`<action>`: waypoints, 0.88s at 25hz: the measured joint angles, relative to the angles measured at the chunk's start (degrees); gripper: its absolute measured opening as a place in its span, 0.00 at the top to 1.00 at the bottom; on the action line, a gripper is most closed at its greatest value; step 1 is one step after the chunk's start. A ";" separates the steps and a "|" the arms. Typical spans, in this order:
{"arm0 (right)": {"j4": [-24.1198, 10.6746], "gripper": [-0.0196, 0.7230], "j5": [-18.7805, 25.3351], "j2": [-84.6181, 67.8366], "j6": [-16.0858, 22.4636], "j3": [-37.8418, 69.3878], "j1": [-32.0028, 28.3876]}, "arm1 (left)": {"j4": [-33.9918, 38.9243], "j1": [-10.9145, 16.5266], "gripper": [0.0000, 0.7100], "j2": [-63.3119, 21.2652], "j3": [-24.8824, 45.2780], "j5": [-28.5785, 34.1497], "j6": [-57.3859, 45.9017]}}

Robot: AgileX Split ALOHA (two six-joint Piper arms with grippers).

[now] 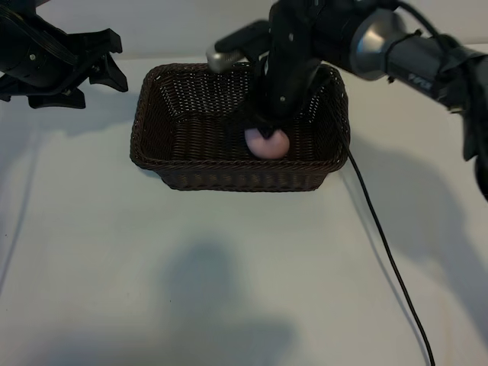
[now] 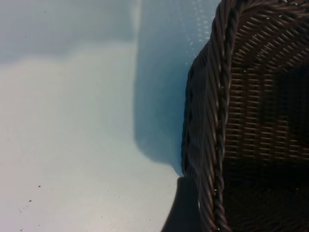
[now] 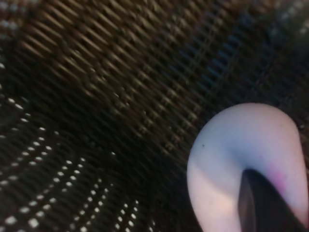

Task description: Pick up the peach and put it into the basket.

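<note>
The dark brown woven basket [image 1: 229, 164] stands at the back middle of the white table. The pale pink peach [image 1: 268, 145] is inside it, low against the front wall, right of centre. My right gripper [image 1: 267, 131] reaches down into the basket from the right and is shut on the peach's top. The right wrist view shows the peach [image 3: 231, 154] close up over the basket's weave [image 3: 96, 72], with one dark finger [image 3: 260, 203] lying against it. My left gripper [image 1: 118, 59] hangs open at the back left, outside the basket. The left wrist view shows the basket's braided rim [image 2: 219, 121] and woven side beside the white table.
A black cable [image 1: 385, 244] runs from the basket's right side across the table to the front right. The white table [image 1: 114, 252] spreads bare in front of and left of the basket. The right arm's body [image 1: 412, 53] stretches over the back right.
</note>
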 joint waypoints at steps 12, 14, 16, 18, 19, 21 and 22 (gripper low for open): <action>0.00 0.19 7.71 0.60 0.78 -6.71 0.00 | 0.00 0.00 0.17 0.00 0.00 0.00 0.00; 0.00 0.14 11.39 0.60 0.90 -9.80 0.00 | 0.00 0.00 0.17 0.00 0.00 0.00 0.00; -0.13 0.14 14.83 0.60 0.90 -13.22 0.00 | 0.00 0.00 0.17 0.00 0.00 0.00 0.00; -0.33 0.17 16.51 0.60 0.90 -16.72 0.00 | 0.00 0.00 0.17 0.00 0.00 0.00 0.00; -0.63 0.19 16.67 0.60 0.91 -18.67 0.00 | 0.00 0.00 0.17 0.00 0.00 0.00 0.00; -1.15 0.22 16.77 0.43 1.22 -20.81 0.00 | 0.00 0.00 0.17 0.00 0.00 0.00 0.00; -1.69 0.23 16.77 0.17 1.51 -21.44 0.00 | 0.00 0.00 0.17 0.00 0.00 0.00 0.00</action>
